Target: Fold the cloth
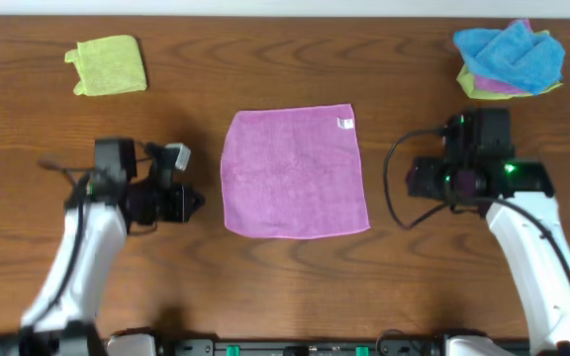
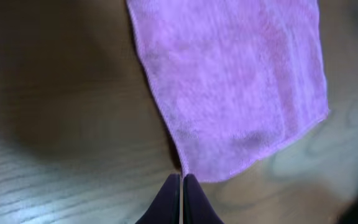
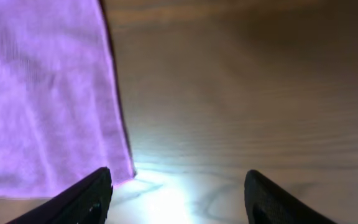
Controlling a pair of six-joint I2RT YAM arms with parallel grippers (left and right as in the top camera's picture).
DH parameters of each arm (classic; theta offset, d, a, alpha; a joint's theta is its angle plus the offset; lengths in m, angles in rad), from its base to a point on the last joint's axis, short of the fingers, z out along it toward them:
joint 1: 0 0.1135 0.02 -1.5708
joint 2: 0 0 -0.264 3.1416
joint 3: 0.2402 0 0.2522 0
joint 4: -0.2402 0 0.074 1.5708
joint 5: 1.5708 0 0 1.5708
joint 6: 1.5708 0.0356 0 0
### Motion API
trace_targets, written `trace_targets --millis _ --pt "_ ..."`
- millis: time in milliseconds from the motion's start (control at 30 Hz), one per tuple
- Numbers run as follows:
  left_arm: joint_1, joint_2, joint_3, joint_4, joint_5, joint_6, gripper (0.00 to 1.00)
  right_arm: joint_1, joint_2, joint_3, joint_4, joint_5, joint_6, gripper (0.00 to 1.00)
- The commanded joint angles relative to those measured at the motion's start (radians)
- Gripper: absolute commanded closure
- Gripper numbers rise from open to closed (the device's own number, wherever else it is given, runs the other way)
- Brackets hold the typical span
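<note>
The mauve cloth lies flat and spread out in the middle of the wooden table, its small white tag at the far right corner. My left gripper is shut and empty, just left of the cloth's left edge. In the left wrist view its closed tips sit right beside a corner of the cloth. My right gripper stands open to the right of the cloth. In the right wrist view the gripper has bare wood between its fingers, and the cloth has a corner by the left finger.
A folded lime-green cloth lies at the far left of the table. A pile of blue, pink and green cloths sits at the far right corner. Bare wood surrounds the mauve cloth on all sides.
</note>
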Motion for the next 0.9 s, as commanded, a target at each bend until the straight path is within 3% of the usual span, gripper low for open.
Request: trace_targets --millis 0,133,267,567,733,867 --pt "0.003 -0.05 -0.126 0.076 -0.032 -0.109 0.94 -0.005 -0.003 -0.097 0.048 -0.148 -0.021 0.31" --pt "0.003 -0.046 -0.243 0.251 -0.031 -0.232 0.93 -0.005 -0.003 -0.17 0.114 -0.211 -0.021 0.3" --pt "0.0 -0.027 -0.304 0.357 -0.024 -0.303 0.86 -0.005 -0.003 -0.186 0.124 -0.214 -0.043 0.27" --pt "0.0 0.098 -0.324 0.473 0.058 -0.333 0.79 -0.038 0.01 -0.212 0.212 -0.285 -0.06 0.27" --pt "0.0 0.185 -0.324 0.603 0.154 -0.36 0.79 -0.051 0.051 -0.224 0.236 -0.334 -0.082 0.27" --pt "0.0 0.26 -0.324 0.693 0.18 -0.395 0.74 -0.051 0.108 -0.225 0.258 -0.355 -0.097 0.27"
